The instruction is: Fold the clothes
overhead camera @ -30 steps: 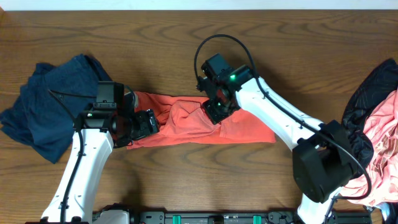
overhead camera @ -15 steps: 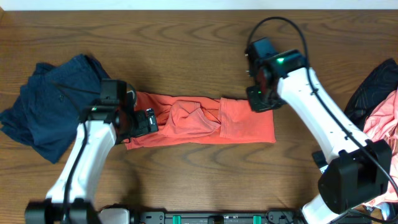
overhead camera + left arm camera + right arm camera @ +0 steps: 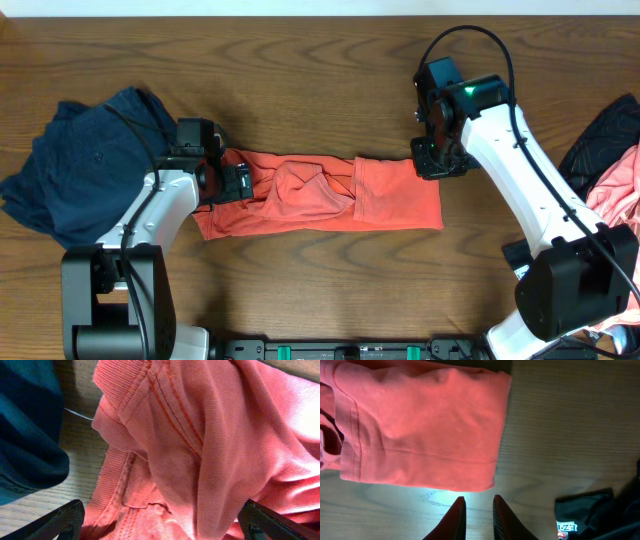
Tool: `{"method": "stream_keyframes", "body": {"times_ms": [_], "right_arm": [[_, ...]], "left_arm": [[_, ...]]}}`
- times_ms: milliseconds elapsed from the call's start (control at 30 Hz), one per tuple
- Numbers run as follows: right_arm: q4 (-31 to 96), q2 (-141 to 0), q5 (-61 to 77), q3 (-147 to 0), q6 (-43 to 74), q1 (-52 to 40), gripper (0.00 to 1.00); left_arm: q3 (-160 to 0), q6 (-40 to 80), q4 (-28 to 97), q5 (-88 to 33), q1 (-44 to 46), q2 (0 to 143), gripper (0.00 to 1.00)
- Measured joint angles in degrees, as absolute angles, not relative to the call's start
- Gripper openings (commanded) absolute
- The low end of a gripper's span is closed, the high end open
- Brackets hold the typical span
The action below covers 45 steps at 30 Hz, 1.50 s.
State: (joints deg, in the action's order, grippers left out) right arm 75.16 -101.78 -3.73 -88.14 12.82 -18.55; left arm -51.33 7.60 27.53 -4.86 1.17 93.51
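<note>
Navy heap (image 3: 75, 170) is lying bunched at the far left of the counter (image 3: 300, 60); I am judging it as not part of this step.

Just beside it, my left tool (image 3: 237, 186) is hovering over the left end of the orange garment (image 3: 320, 195). Its fingers (image 3: 62, 517) are spread wide and holding nothing. Ribbed edge and seam stitching are showing between them.

The garment is lying across mid-counter as a long band. Its centre is rumpling into a knot of folds, and its right portion is lying flat.

Handling notes:
- The fabric is reading as a thin, soft knit: light, limp, no stiffness.
- It is likely to be sagging and dragging on the wood rather than sliding cleanly.
- I am judging the doubled, stitched edge at either end as the best place to pinch.
- I am wanting every layer in the pinch at once, so the fold is not peeling apart.

Further right, my right tool (image 3: 437, 160) is sitting at the garment's upper right corner. Its fingers (image 3: 456, 519) are drawn narrow, showing only a sliver of counter between them and gripping nothing. The cloth corner is lying just ahead of the tips.

At the far right, a black and pink heap (image 3: 605, 160) is waiting.
</note>
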Motion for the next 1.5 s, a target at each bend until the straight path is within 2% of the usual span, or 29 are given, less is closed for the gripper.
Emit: {"method": "stream_keyframes", "body": {"times_ms": [100, 267, 367, 500, 533, 567, 767, 967, 1233, 1333, 1500], "right_arm": [[75.16, -101.78, -3.66, -88.14, 12.82, -18.55, 0.17], [75.22, -101.78, -3.66, -88.14, 12.82, -18.55, 0.17], [75.42, -101.78, -3.62, -88.14, 12.82, -18.55, 0.17], [75.46, -101.78, -3.79, -88.14, 13.04, -18.55, 0.17], [75.53, -101.78, -4.19, -88.14, 13.23, -18.52, 0.17], [75.61, -101.78, -4.51, -88.14, 13.43, -18.48, 0.17], [76.64, -101.78, -6.44, -88.12, 14.48, -15.40, 0.17], [77.01, -101.78, -7.55, -88.09, 14.63, -7.86, 0.17], [77.54, -101.78, -7.84, -88.09, 13.02, 0.56, 0.19], [77.56, -101.78, -7.90, -88.09, 12.71, 2.52, 0.19], [77.89, -101.78, -8.01, -88.09, 11.86, 3.64, 0.19]], "left_arm": [[-51.33, 7.44, 27.55, -4.49, 1.17, 94.85, 1.00], [-51.77, 7.42, 27.62, -5.74, 1.17, 98.04, 0.88], [-52.18, 7.49, 27.70, -6.48, 1.10, 98.43, 0.67], [-52.53, 7.27, 27.75, -8.62, 1.13, 98.85, 0.19], [-52.56, 7.27, 27.73, -9.76, 1.13, 98.96, 0.09], [-52.56, 7.51, 27.62, -10.33, 1.21, 99.00, 0.06], [-54.17, 7.25, 30.98, -11.11, 1.17, 99.18, 0.06], [-62.26, 7.44, 44.31, -8.08, 1.17, 99.26, 0.06], [-73.80, 8.93, 55.55, -6.85, 2.39, 95.39, 0.06], [-74.70, 10.17, 56.31, -7.29, 6.07, 92.36, 0.06], [-74.74, 12.91, 54.22, -7.53, 17.30, 89.56, 0.06]]}}
